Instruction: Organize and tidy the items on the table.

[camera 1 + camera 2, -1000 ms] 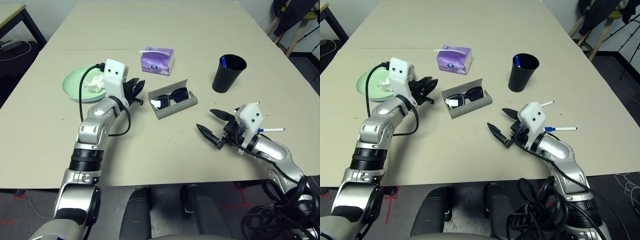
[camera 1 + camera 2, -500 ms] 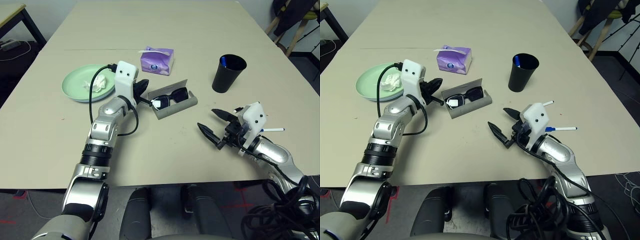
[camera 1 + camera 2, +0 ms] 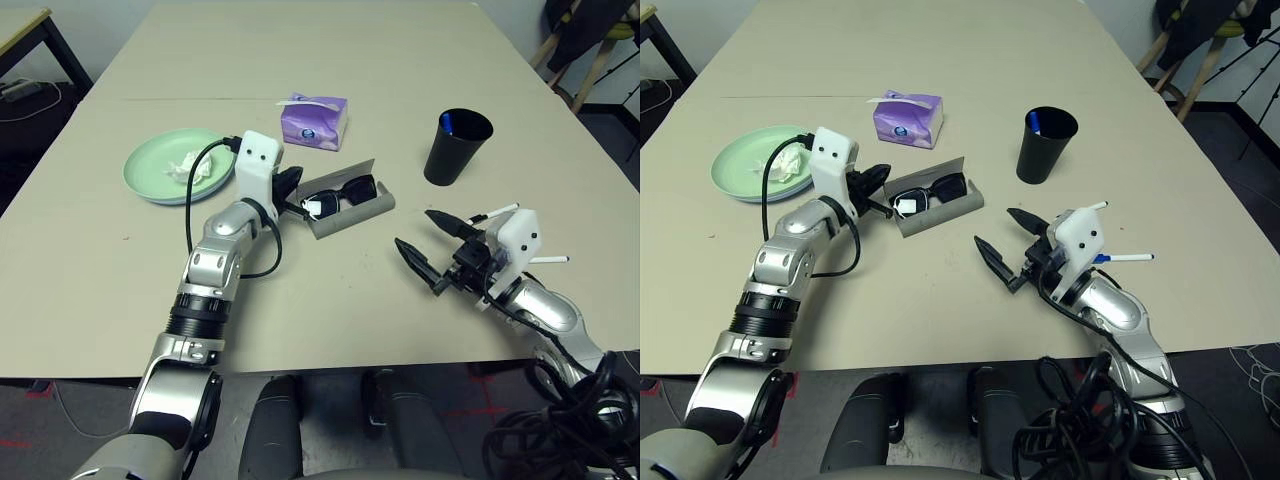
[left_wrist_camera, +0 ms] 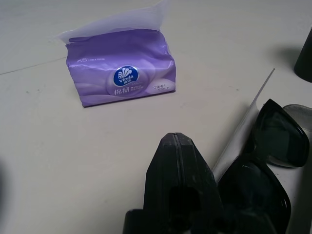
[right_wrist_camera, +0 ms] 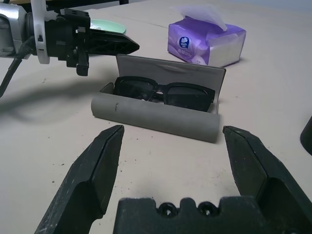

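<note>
— Beige matte table [image 3: 330,60]: black sunglasses [image 3: 340,192] lie in the open grey oblong glasses case [image 3: 350,213], left gripper [image 3: 290,187] clenched beside it.
— Nudge the lid gently; right gripper [image 3: 432,250], spread wide, should steady it.

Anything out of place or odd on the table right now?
The glasses case lies open with the sunglasses inside, lid not shut. A crumpled tissue sits on the green plate. A pen lies loose by the right arm.
</note>
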